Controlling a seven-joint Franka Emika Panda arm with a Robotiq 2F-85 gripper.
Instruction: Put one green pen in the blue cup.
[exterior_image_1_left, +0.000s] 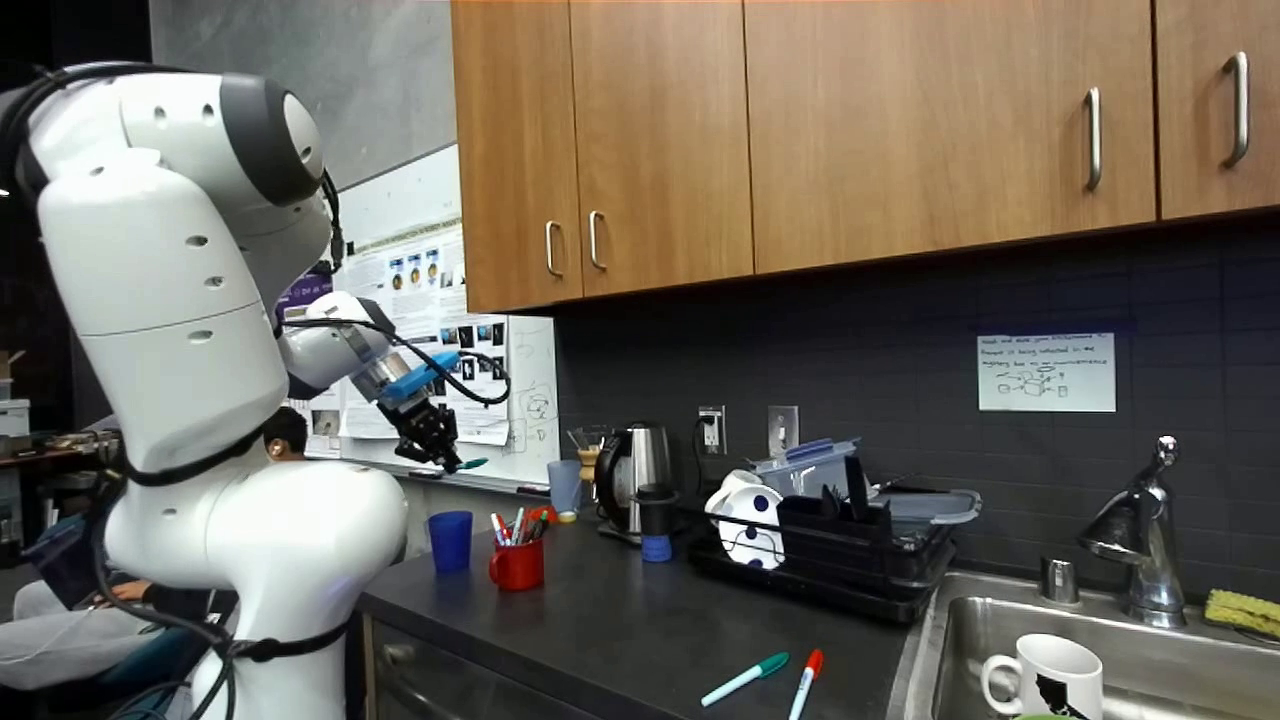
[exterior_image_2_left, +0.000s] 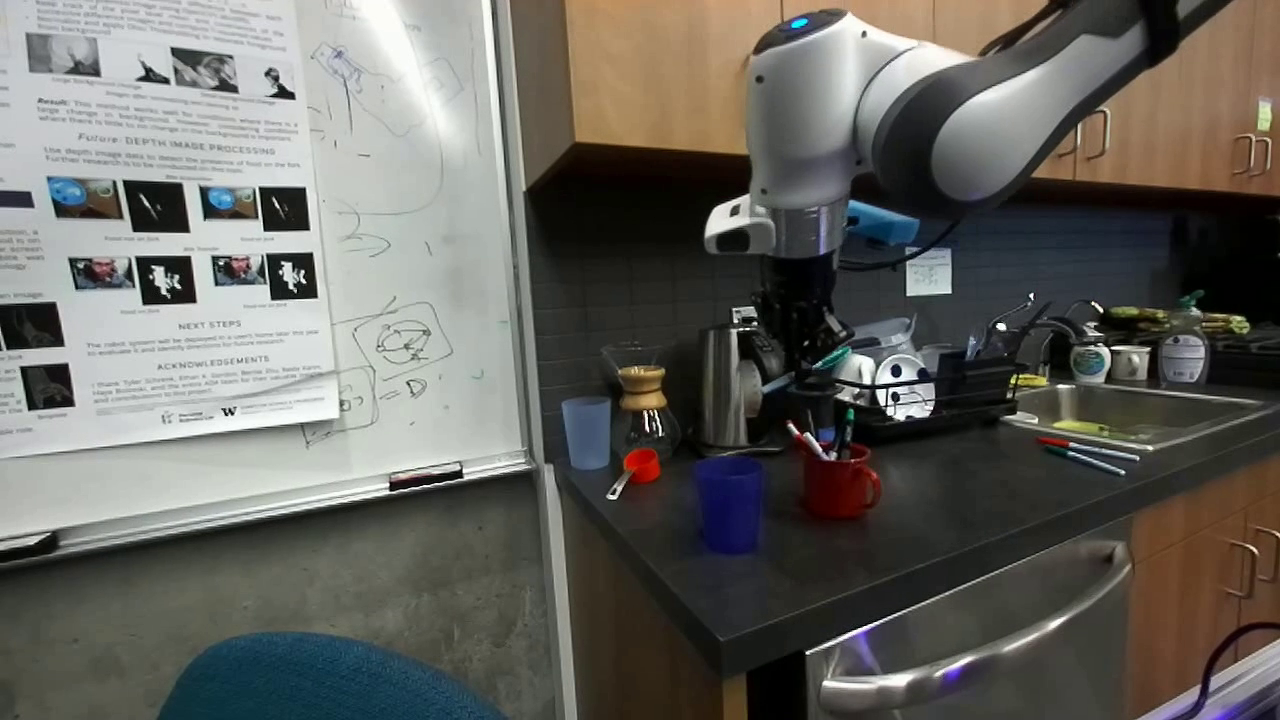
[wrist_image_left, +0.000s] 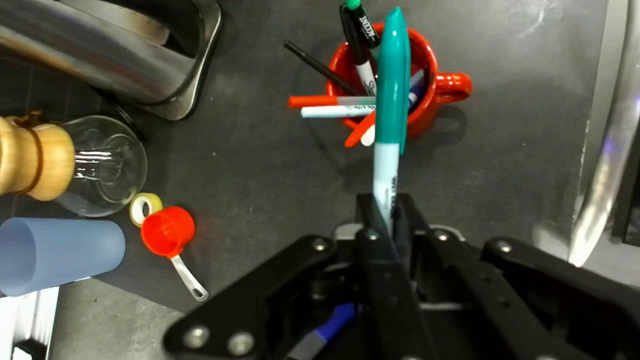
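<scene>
Item, one claw (wrist_image_left: 387, 212): above the bench (exterior_image_2_left: 960, 490), pinching the green pen (wrist_image_left: 391, 120) by its white barrel; the capped end juts free, the pen lying nearer level than upright.

Item, one blue cup (exterior_image_2_left: 729, 505): upright, near the corner where the bench's end edge meets its front edge.

Item, one red cup (exterior_image_2_left: 838, 482): filled with pens (wrist_image_left: 345, 111), just beside the blue cup, further in from that end edge.

Step in hand, as I judge it: bringing the held pen to the blue cup. Best done by keeping clear of the red cup, tipping one end of the pen downward, centring it above the blue cup, lowering it inside the rim, then letting go. A sideways knock might send the cup over the end edge.
</scene>
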